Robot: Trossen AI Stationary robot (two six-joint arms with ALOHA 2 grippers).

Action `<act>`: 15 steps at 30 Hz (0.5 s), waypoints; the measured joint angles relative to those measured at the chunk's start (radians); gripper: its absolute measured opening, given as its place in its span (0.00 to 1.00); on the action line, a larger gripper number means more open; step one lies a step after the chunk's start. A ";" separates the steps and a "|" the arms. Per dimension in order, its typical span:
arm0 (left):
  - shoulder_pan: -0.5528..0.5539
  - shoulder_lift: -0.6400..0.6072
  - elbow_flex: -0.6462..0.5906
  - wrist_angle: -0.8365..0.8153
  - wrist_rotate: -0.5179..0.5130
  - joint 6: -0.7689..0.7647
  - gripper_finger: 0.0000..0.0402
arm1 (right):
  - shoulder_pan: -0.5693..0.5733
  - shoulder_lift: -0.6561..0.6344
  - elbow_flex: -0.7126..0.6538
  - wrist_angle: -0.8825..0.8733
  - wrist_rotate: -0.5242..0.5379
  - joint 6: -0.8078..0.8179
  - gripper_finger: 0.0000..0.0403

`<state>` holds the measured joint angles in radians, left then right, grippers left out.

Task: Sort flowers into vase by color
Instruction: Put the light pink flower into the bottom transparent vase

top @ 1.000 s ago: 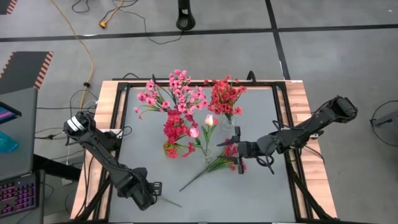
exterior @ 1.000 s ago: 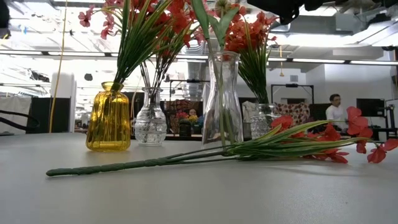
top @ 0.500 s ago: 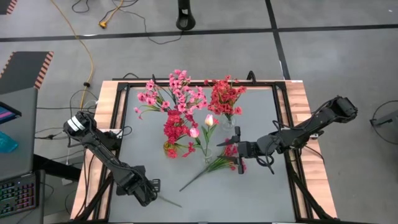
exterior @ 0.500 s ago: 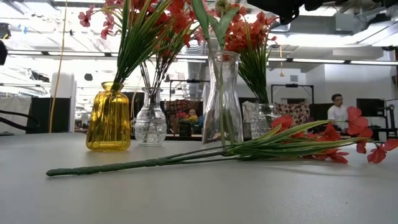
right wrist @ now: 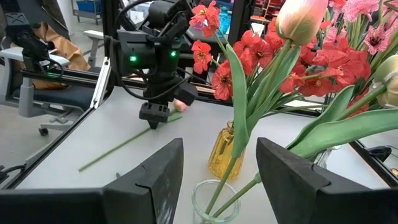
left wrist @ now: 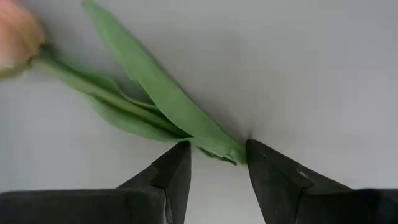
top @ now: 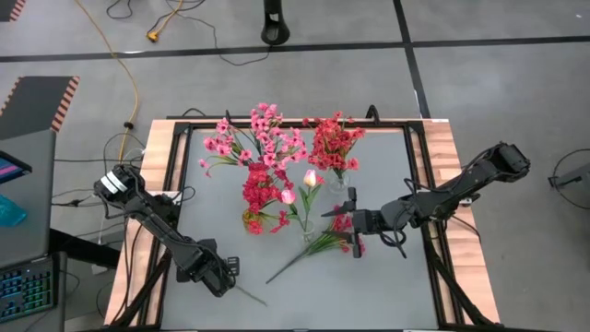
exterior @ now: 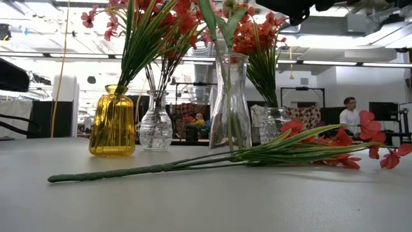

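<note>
Centrally in the high view sits the grey table (top: 387, 277), framed by black rails and wooden side boards. Its upper middle holds the flowers (top: 267, 138): pink sprigs at upper left, red ones (top: 334, 143) to their right, magenta ones in a yellow vase (exterior: 113, 122) below, and pale tulips in a tall clear vase (exterior: 230, 103). A red sprig (top: 318, 244) lies flat on the table just below the vases, stem pointing lower left. At the right of the cluster the right claw (top: 354, 232) hangs with fingers spread, holding nothing. At lower left the left claw (top: 224, 278) is low over a pale tulip (left wrist: 18, 37) lying on the table, its open fingers (left wrist: 171, 177) straddling the leaf base without gripping it.
</note>
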<state>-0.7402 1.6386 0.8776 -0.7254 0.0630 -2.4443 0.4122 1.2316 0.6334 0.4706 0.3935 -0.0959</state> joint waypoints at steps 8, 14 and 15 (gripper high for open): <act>0.013 -0.001 0.000 -0.001 -0.140 0.065 0.35 | 0.000 0.000 0.000 0.000 0.000 0.000 0.57; 0.017 -0.001 0.000 -0.001 -0.140 0.080 0.35 | 0.000 0.000 0.000 0.000 0.000 0.000 0.57; 0.020 -0.001 0.000 -0.001 -0.140 0.081 0.35 | 0.000 0.000 0.000 0.000 0.000 0.000 0.57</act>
<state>-0.7199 1.6375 0.8780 -0.7269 -0.0774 -2.3631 0.4122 1.2316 0.6334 0.4706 0.3935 -0.0959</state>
